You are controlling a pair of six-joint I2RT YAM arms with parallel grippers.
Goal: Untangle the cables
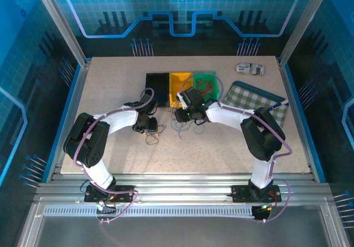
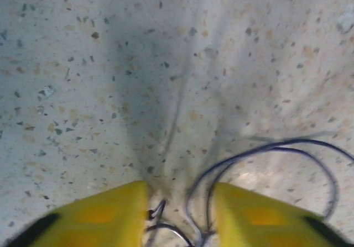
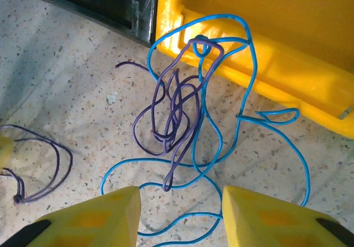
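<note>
Blue and purple cables [image 3: 177, 114] lie tangled on the counter [image 3: 66, 81] against a bin [image 3: 276, 37], separation in hand; right fingers [image 3: 94, 216] spread above them, left fingers [image 2: 99, 214] spread astride a dark strand [image 2: 298, 142], which next needs pinching.

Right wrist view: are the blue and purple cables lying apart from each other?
No, the purple cable hooks through a loop of the blue cable beside the yellow bin, and they cross several times.

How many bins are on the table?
3, side by side at the far middle of the table: black bin on the left, yellow bin in the middle, green bin on the right. The right arm covers the green bin's near corner.
</note>
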